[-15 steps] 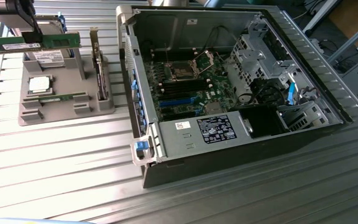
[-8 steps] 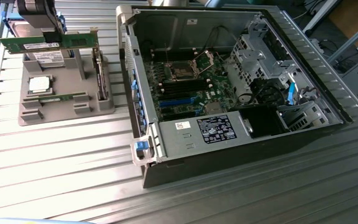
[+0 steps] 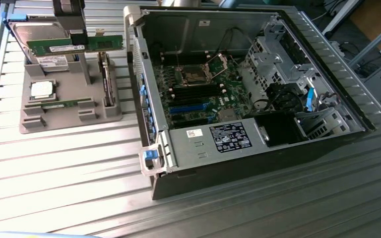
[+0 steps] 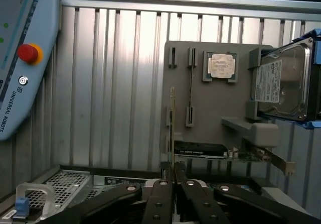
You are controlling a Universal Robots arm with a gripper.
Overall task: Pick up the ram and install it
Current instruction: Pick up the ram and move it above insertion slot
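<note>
At the upper left of the exterior view, the tool (image 3: 77, 35) is pinching the ram (image 3: 50, 48) near its middle, and the stick seems lifted clear of the grey holder (image 3: 68, 121). The pick-up looks done, the install not yet. Seating it calls for lining the ram squarely over a black slot (image 3: 189, 94).

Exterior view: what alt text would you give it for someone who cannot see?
A robot's end effector grips a green ram stick over a grey parts holder at the exterior view's left. An open computer case lies beside it on a ribbed metal table.
</note>
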